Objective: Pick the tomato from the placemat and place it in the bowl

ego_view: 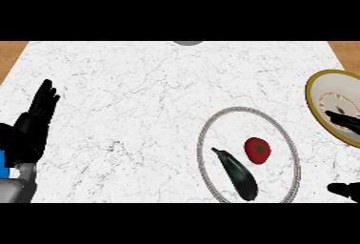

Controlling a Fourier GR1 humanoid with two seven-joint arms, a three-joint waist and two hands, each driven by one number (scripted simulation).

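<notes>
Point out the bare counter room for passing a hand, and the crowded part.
Free: the white marble counter between the left robot hand and the oval white placemat. Crowded: the right, with red tomato, dark eggplant, yellow-rimmed bowl and right robot hand.

Dark eggplant (236,174); white marble counter (155,86)

The white marbled surface (141,95) is lit brightly and evenly, no glare is seen, only a faint shadow is cast beside the eggplant (236,174), and round items appear stretched toward the right edge.
</notes>
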